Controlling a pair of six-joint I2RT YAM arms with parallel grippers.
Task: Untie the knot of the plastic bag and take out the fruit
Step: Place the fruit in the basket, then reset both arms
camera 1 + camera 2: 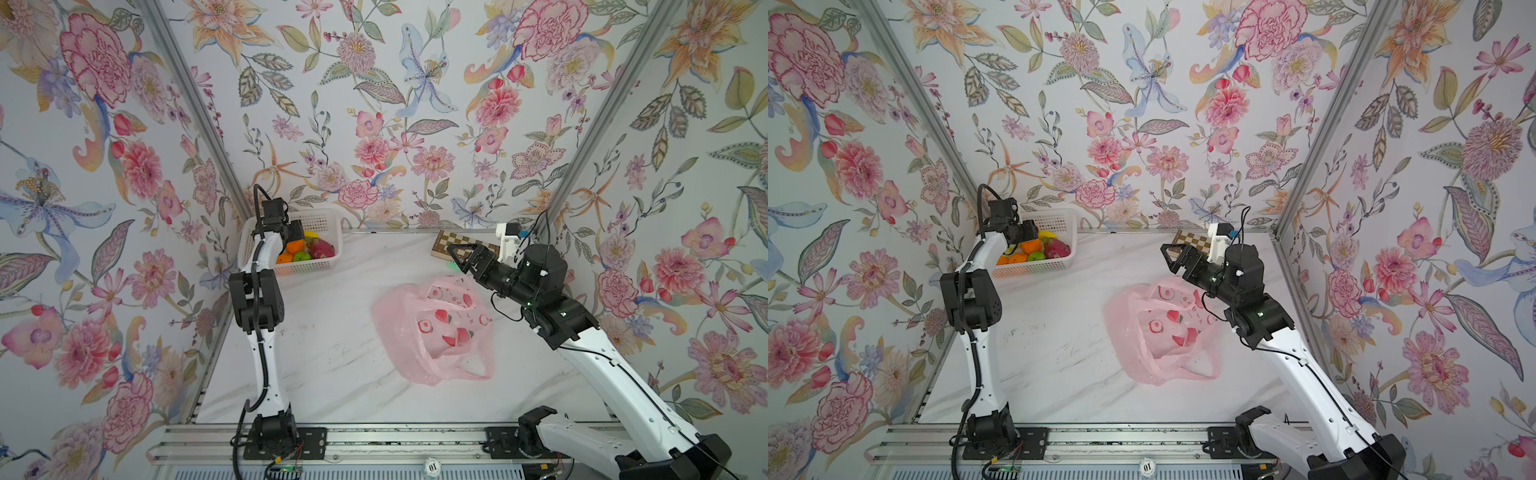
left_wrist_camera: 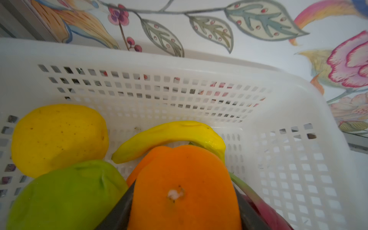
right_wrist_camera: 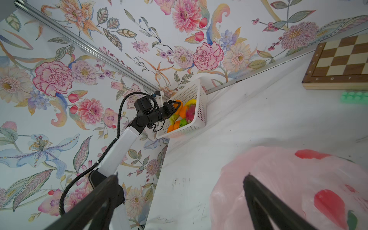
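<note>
status: near completion. plastic bag [image 1: 432, 328] lies slack and flat on the table [image 1: 332, 332] — no knot visible, no bulge inside (judged empty). fruit [image 1: 309, 251] sits in the white basket [image 1: 328, 217]. left gripper [image 3: 176, 105] clamps an orange [image 2: 183, 187] over the basket — release is the step left. right gripper [image 1: 456, 257] hovers above the bag, jaws spread wide, empty.
</note>
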